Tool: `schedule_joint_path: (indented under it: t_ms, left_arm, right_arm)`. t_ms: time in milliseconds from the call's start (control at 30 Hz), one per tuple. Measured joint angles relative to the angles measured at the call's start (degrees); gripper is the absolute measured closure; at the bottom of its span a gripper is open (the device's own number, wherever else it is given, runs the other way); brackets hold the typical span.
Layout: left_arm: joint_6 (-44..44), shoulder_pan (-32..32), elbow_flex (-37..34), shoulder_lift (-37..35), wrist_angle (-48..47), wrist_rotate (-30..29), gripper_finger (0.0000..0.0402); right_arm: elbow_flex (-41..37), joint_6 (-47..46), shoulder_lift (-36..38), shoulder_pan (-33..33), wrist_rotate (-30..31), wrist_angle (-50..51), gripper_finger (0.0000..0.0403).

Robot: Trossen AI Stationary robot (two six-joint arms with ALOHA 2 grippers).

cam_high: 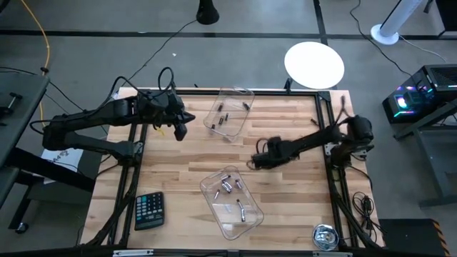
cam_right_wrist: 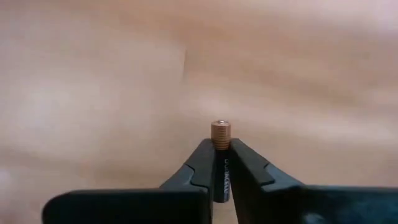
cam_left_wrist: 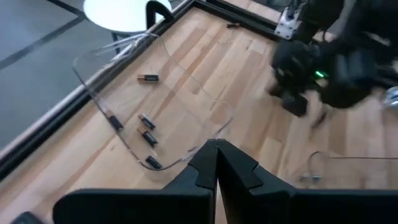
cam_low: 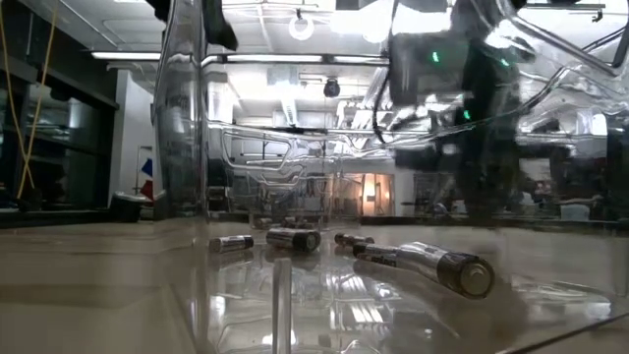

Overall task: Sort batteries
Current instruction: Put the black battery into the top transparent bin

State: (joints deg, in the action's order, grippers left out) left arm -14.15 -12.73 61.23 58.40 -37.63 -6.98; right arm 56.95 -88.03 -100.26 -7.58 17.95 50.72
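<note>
The right claw (cam_right_wrist: 221,163) is pinching one battery (cam_right_wrist: 221,134) between its two dark tips, and the copper-colored end of it pokes out past the tips. In the view from above, this claw (cam_high: 255,161) sits in the middle of the picture, low over the bare wood of the tabletop (cam_high: 178,168), between the two clear trays. The near tray (cam_high: 220,212) is just below it in the picture and has several batteries (cam_high: 230,184) lying in it. The far tray (cam_high: 240,95) is higher up in the picture and holds a few more batteries (cam_high: 220,118). The left claw (cam_left_wrist: 216,163) is pressed together with nothing in it, and it waits at the upper left, beside the far tray. Here is what could go wrong. The battery is small, round and smooth, and only a short part of it seems to be held, so it could slip out or twist if the arm moves fast. If it falls on the wood, it would likely roll away, maybe toward the edge. The tray walls are clear and hard to see, so the claw could bump one and push the tray. The battery could also land in the wrong tray.
</note>
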Motion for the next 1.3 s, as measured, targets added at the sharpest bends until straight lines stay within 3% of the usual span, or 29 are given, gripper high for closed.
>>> schedule_joint_path:
  t_ms: [233,367,567,700,867,1000,1067,1233,1300]
  left_arm:
    - [-2.1,0.0,0.0,-0.9,0.2,2.0,0.0402]
    - [-2.4,0.0,0.0,-1.0,0.2,1.9,0.0401]
    - [-4.9,0.0,0.0,-1.1,0.2,1.9,0.0401]
    - [-5.3,0.0,0.0,-1.1,0.2,1.9,0.0401]
    - [-5.8,0.0,0.0,-1.0,0.2,1.7,0.0401]
    - [-5.9,0.0,0.0,-1.0,0.2,1.6,0.0401]
    - [-5.9,0.0,0.0,-1.0,0.2,1.6,0.0402]
    - [-5.7,0.0,0.0,-0.9,0.3,0.1,0.0401]
    - [-5.3,0.0,0.0,-0.8,0.4,-0.9,0.0402]
  right_arm:
    - [5.4,7.5,8.7,5.4,13.6,0.8,0.0393]
    - [9.0,20.5,10.4,10.8,17.9,-10.1,0.0397]
    - [9.8,38.3,9.0,18.9,10.1,-34.5,0.0389]
    - [9.8,40.4,6.9,23.9,2.6,-38.4,0.0358]
    - [9.8,43.1,6.3,28.7,-4.4,-39.4,0.028]
    - [9.8,49.7,9.7,31.9,-6.6,-31.3,0.0223]
    - [9.8,50.1,12.1,34.1,-5.9,-22.1,0.0209]
    - [9.8,48.4,15.3,39.6,5.3,5.7,0.0203]
    - [9.7,46.1,14.8,42.5,8.1,11.5,0.0202]
